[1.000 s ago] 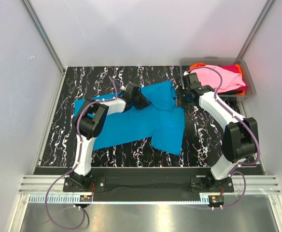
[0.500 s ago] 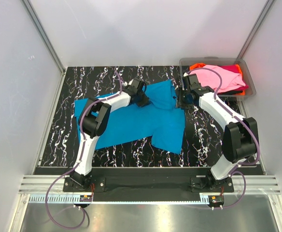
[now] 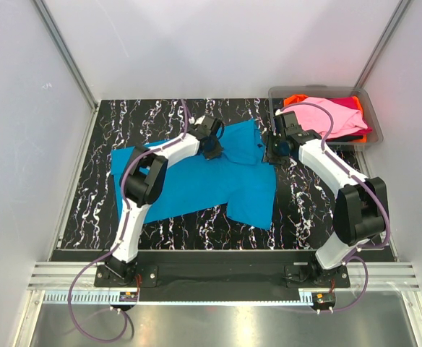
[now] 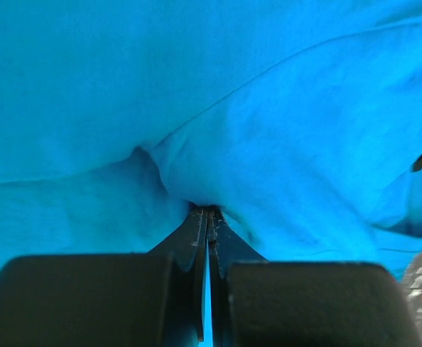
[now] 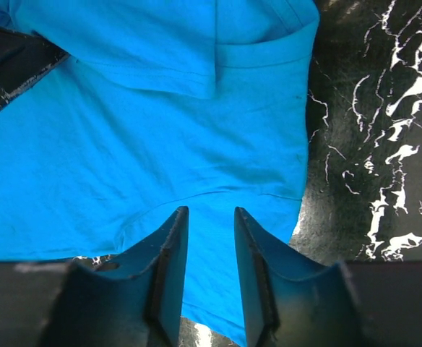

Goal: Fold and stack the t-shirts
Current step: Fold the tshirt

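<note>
A bright turquoise-blue t-shirt (image 3: 196, 181) lies spread on the black marbled table (image 3: 110, 123), its upper right part folded over. My left gripper (image 3: 214, 146) is over the shirt, at the folded part's edge. In the left wrist view it (image 4: 207, 211) is shut on a pinch of the turquoise fabric (image 4: 269, 108). My right gripper (image 3: 273, 152) is at the shirt's back right corner. In the right wrist view it (image 5: 209, 211) is open, its jaws hanging over the shirt (image 5: 124, 144) with nothing between them.
A clear grey plastic bin (image 3: 375, 123) stands at the back right. It holds a light pink shirt (image 3: 334, 116) on top of orange (image 3: 295, 98), magenta (image 3: 354, 103) and black ones. White walls enclose the table. The left arm's tip (image 5: 9, 58) shows in the right wrist view.
My left gripper has moved only a little and has just shut on the fabric. My right gripper has hardly moved.
</note>
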`<state>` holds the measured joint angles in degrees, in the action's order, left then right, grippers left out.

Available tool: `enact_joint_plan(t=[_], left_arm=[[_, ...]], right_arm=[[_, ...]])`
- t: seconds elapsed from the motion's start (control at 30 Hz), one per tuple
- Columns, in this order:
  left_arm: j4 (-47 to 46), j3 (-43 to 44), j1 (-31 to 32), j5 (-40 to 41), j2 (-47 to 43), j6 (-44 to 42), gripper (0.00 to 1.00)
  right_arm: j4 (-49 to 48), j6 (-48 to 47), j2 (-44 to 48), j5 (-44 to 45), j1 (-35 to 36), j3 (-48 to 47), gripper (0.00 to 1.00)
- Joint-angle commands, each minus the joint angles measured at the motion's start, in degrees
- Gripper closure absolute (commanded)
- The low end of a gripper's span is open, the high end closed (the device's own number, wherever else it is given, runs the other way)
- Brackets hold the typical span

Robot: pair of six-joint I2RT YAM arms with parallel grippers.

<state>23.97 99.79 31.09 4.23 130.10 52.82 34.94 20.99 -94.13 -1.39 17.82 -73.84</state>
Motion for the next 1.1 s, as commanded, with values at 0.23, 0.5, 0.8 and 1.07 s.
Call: enact_joint_plan(t=[0.23, 0.5, 0.8, 1.07], left_arm=[[3.3, 0.8, 0.3, 1.1, -7.8, -10.2, 1.00], [3.3, -2.0, 0.0, -3.3, -10.1, -11.2, 1.00], [3.5, -4.4, -1.8, -9.0, -10.0, -10.3, 1.00], [3.6, -4.3, -2.9, -12.9, -9.4, -11.7, 0.99]], right_arm=[[-2.4, 2.4, -3.3, -5.0, -0.2, -4.1, 0.70], [-2.3, 2.6, -7.9, -5.0, 0.3, -8.2, 0.68], [-2.3, 2.0, -12.3, -4.5, 0.4, -10.3, 0.66], [-2.3, 0.7, -19.2, -1.0, 0.6, -13.7, 0.60]])
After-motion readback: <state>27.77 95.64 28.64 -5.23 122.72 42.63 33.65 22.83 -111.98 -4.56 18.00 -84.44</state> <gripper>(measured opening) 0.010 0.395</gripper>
